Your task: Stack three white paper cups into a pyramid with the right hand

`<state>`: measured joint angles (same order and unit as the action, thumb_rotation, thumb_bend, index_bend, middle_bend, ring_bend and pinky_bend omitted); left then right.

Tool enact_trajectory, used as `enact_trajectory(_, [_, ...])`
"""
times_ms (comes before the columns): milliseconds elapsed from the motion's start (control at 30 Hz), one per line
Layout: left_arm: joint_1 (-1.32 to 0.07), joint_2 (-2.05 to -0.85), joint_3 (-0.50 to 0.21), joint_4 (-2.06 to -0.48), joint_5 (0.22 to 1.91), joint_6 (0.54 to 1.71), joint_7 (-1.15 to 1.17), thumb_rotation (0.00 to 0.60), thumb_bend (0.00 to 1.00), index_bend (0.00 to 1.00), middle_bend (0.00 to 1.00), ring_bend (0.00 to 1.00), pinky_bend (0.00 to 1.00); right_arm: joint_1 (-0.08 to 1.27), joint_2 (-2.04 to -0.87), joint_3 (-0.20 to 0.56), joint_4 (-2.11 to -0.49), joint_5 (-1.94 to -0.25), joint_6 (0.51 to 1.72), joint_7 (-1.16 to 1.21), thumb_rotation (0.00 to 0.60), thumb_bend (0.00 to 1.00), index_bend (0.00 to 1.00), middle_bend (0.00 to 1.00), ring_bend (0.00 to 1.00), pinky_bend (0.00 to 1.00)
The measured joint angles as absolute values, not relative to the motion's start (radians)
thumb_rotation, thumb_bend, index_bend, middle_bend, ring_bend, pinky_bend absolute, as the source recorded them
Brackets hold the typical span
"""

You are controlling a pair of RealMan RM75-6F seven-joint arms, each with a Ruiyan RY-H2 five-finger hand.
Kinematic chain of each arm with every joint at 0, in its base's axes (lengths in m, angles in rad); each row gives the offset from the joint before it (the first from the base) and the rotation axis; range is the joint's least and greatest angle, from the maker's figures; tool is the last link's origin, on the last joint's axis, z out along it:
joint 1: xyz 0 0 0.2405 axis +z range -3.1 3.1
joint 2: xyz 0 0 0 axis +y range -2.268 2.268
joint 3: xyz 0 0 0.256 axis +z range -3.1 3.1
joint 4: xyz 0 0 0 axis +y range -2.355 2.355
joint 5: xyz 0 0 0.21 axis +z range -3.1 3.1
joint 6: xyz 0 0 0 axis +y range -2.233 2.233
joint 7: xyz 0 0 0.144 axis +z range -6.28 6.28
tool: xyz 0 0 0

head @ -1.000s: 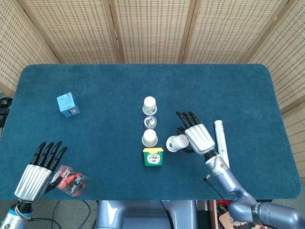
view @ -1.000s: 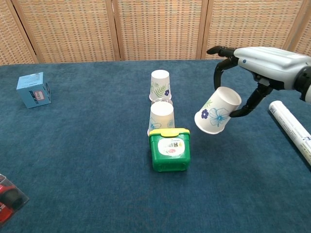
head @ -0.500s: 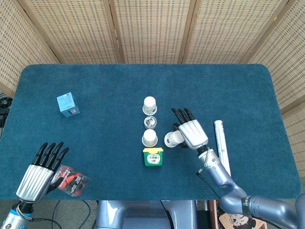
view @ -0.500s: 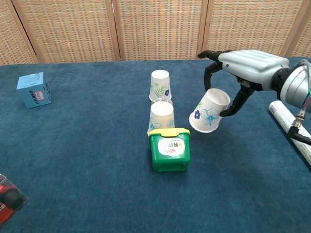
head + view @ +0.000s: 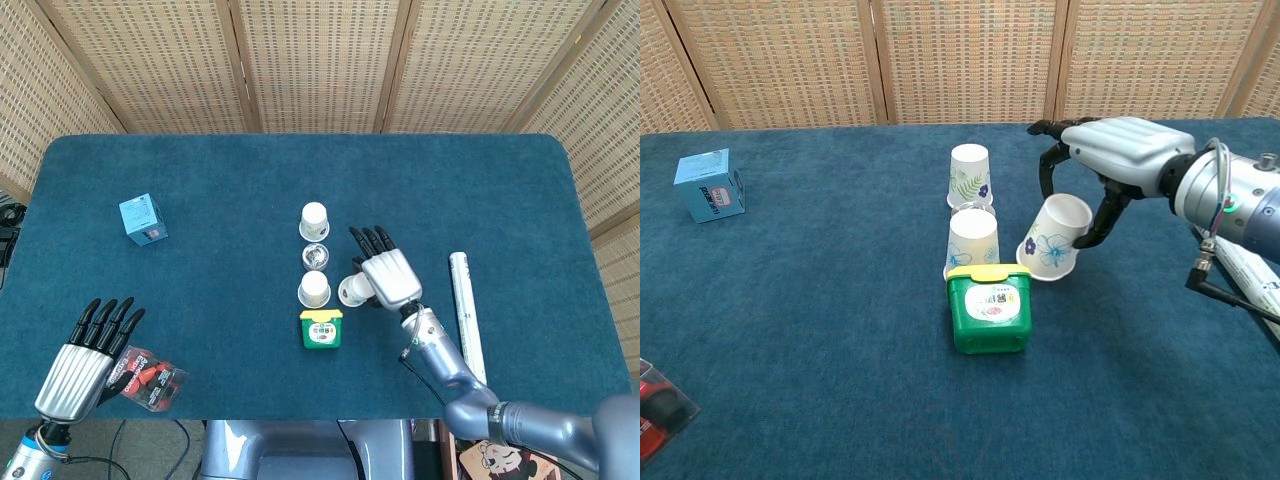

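- The third paper cup [image 5: 1052,238] is off the tabletop, tilted with its mouth toward the lower left, and sits just to the right of the other two.
- The right hand [image 5: 1110,160] is grasping this cup from the right side, fingers curled over its base end and thumb against its side; in the head view most of the cup shows to the left of the hand.
- The near cup [image 5: 971,242] stands upside down right behind the green tub [image 5: 988,305]; whether they touch I cannot tell.
- The far cup [image 5: 971,175] also stands upside down, further back on the same line.
- Between these two standing cups lies a small clear, shiny object [image 5: 316,256], partly hidden in the chest view; what it is I cannot make out.
- Progress, as I judge it: the two base cups look placed, though with a gap between them, and the top cup is in hand but not yet set. What remains is to turn it mouth-down, rest it across the two bases and let go.
- The gap and the object in it may make a stable perch awkward.
- The left hand [image 5: 85,352] is held open above the near left edge of the tabletop [image 5: 200,170], fingers spread, beside a red packet [image 5: 150,378].
- Further out sit a blue box [image 5: 142,218] at the far left and a white roll [image 5: 465,300] at the right.
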<state>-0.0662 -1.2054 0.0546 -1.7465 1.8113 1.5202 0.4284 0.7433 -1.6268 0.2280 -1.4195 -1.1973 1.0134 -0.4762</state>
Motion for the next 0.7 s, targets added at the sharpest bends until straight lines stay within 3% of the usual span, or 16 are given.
enact_trajectory(500, [-0.066, -1.203, 0.057, -1.748, 1.815, 1.525, 0.424, 0.600, 0.21, 0.00, 0.00, 0.00, 0.00, 0.765, -1.658, 0.220, -1.402, -1.156, 1.004, -0.507, 0.600, 0.13, 0.54, 0.00, 0.00, 0.00])
enact_trajectory(700, [-0.067, -1.205, 0.059, -1.747, 1.818, 1.522, 0.427, 0.600, 0.21, 0.00, 0.00, 0.00, 0.00, 0.766, -1.659, 0.218, -1.408, -1.141, 1.004, -0.506, 0.600, 0.13, 0.42, 0.00, 0.00, 0.00])
